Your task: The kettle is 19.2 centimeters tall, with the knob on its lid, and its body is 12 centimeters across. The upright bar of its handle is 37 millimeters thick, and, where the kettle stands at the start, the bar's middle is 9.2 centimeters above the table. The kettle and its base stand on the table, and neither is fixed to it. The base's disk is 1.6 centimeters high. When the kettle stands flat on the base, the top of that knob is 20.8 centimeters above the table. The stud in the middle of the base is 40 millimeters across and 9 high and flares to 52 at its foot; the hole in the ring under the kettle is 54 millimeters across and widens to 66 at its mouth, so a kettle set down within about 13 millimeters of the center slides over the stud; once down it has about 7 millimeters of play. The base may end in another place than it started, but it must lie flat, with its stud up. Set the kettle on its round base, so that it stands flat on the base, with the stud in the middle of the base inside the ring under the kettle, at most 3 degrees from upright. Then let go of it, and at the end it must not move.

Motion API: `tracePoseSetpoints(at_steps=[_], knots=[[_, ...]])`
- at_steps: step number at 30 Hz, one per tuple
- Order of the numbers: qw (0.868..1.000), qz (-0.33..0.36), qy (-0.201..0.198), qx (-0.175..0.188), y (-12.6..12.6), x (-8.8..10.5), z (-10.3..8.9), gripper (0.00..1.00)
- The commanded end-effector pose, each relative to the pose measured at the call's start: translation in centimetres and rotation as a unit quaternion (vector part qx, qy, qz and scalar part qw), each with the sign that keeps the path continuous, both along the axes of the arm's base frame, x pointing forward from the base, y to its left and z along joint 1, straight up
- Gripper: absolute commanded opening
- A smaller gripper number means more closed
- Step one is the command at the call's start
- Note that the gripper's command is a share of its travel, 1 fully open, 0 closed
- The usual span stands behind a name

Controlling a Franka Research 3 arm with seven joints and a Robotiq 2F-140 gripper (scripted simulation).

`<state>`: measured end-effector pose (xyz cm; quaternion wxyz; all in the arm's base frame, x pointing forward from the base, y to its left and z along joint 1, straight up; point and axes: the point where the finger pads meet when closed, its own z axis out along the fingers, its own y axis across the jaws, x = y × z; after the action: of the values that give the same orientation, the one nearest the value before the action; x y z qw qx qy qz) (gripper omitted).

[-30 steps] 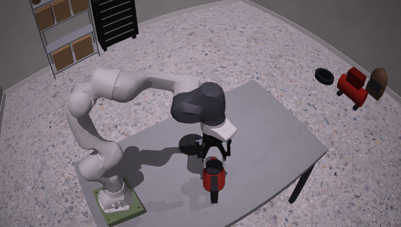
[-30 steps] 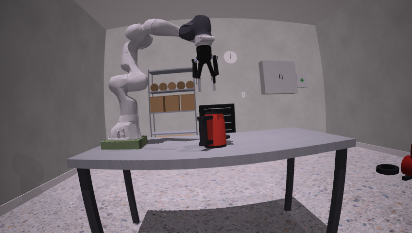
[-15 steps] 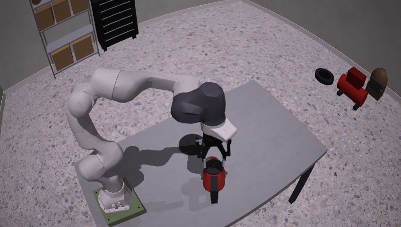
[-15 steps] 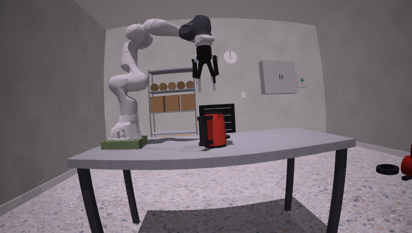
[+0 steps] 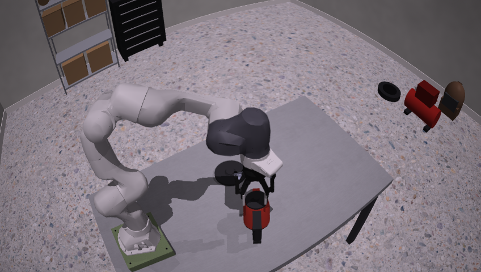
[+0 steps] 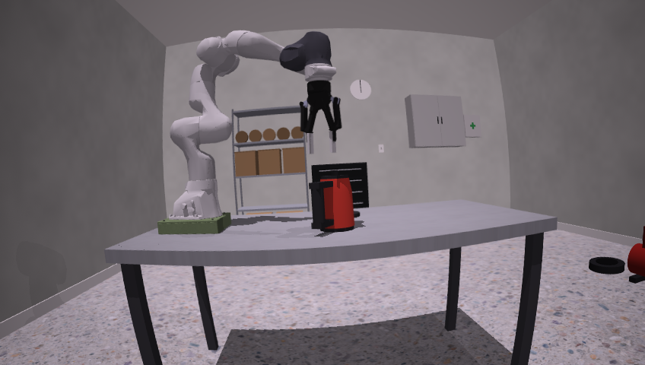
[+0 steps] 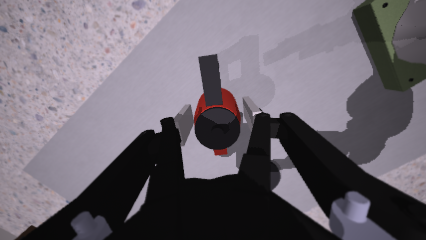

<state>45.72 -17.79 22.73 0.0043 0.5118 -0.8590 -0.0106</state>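
The red kettle point(image 6: 336, 203) stands upright on the grey table point(image 6: 452, 226), off its round black base point(image 5: 225, 171), which lies flat on the table just beside it, on the side away from the handle. The gripper point(image 6: 322, 145) hangs well above the kettle, pointing straight down, its jaws wide open and holding nothing; in the wrist view the two pale fingertips frame the kettle's dark lid point(image 7: 217, 127), so the tool sits nearly over the body's centre. What the coming move seems to turn on is the handle point(image 5: 257, 225): its upright black bar stands outside the body, on the side away from the base and toward the table's near edge in the top view, and its long axis runs vertically. From the jaws, then, the bar lies below and offset sideways, not directly underneath. A grasp on it would likely call for shifting over toward the handle and descending with the fingers straddling the bar on either flank. The present wide spread looks well beyond the bar's thickness, so widening first seems unnecessary.
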Motion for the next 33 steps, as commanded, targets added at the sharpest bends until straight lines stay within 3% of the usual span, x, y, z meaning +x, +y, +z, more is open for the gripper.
tracePoseSetpoints(at_steps=[1,16,33], knots=[[1.000,-0.007,-0.008,-0.007,-0.5,0.5,-1.7,0.47],[1.000,-0.007,-0.008,-0.007,-0.5,0.5,-7.0,0.47],[1.000,-0.007,-0.008,-0.007,-0.5,0.5,-7.9,0.47]])
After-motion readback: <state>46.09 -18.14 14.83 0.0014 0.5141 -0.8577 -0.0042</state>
